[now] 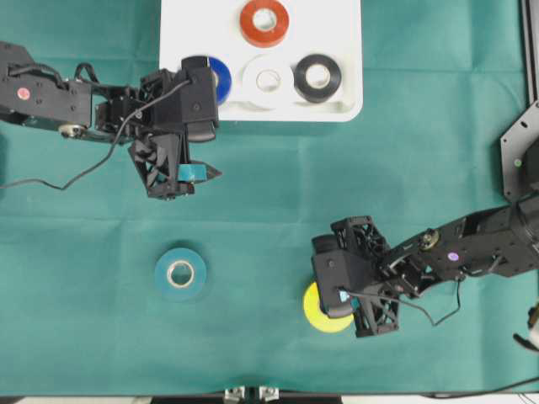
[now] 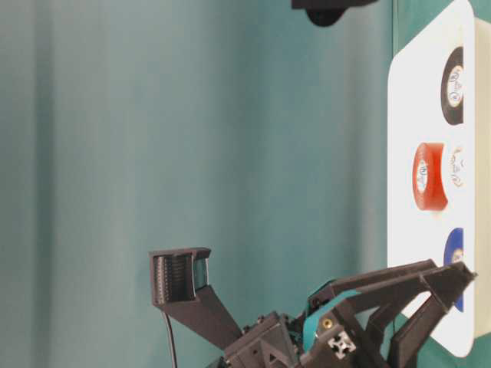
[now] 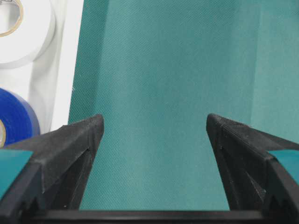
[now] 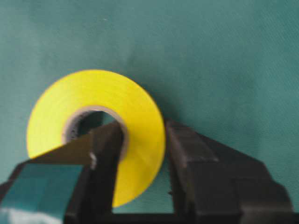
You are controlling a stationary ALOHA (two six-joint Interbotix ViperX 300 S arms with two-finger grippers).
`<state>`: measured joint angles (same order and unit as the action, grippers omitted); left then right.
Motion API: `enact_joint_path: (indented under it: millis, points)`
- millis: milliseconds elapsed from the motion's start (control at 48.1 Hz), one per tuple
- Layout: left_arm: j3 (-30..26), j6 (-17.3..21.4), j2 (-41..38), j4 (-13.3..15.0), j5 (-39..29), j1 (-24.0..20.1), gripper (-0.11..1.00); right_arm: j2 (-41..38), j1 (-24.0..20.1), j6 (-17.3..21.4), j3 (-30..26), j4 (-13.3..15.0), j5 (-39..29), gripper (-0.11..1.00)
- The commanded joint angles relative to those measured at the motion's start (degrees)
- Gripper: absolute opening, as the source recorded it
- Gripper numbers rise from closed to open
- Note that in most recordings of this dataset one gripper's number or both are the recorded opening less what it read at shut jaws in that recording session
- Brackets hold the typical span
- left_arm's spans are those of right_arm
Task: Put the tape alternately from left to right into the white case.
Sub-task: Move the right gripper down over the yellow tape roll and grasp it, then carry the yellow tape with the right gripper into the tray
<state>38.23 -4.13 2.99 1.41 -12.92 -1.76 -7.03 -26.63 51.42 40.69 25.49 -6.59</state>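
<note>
The white case [image 1: 345, 109] at the table's far edge holds four tape rolls: red-orange [image 1: 264, 22], blue [image 1: 221, 77], white [image 1: 268, 80] and black [image 1: 317, 77]. A teal roll [image 1: 180, 273] lies flat on the cloth at near left. My right gripper [image 4: 145, 133] is shut on the yellow roll [image 4: 135, 112], one finger inside its core and the other against its outer wall; the roll [image 1: 320, 316] rests on the cloth at near right. My left gripper [image 3: 154, 122] hangs open over bare cloth just in front of the case, beside the blue roll [image 3: 14, 116], holding nothing.
Green cloth [image 1: 269, 210] covers the whole table. The left arm [image 1: 50, 93] reaches in from the left edge and partly covers the blue roll. The right arm [image 1: 472, 248] comes in from the right. A metal frame piece [image 1: 522, 143] stands at the right edge.
</note>
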Motion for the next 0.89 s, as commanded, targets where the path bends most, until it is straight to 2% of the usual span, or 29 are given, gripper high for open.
enact_joint_path:
  millis: [0, 250, 458, 666, 874]
  points:
    - [-1.0, 0.1, 0.9, 0.1, 0.3, 0.2, 0.81, 2.7, -0.4, 0.0, -1.1, -0.1, 0.2, 0.27]
    - [-1.0, 0.1, 0.9, 0.1, 0.2, 0.2, 0.81, 6.3, -0.4, 0.0, -1.2, -0.1, -0.4, 0.27]
    - [-1.0, 0.1, 0.9, 0.1, 0.2, 0.2, 0.81, 10.9, 1.1, -0.1, -1.8, 0.4, -5.3, 0.27]
    - [-0.5, 0.1, 0.9, 0.1, 0.2, 0.4, 0.81, 13.0, 5.7, -0.4, -2.4, 0.8, -11.3, 0.27]
    - [0.0, 0.1, 0.8, 0.1, 0.2, 0.4, 0.81, 13.4, 12.7, -0.5, -2.9, 2.8, -12.2, 0.27]
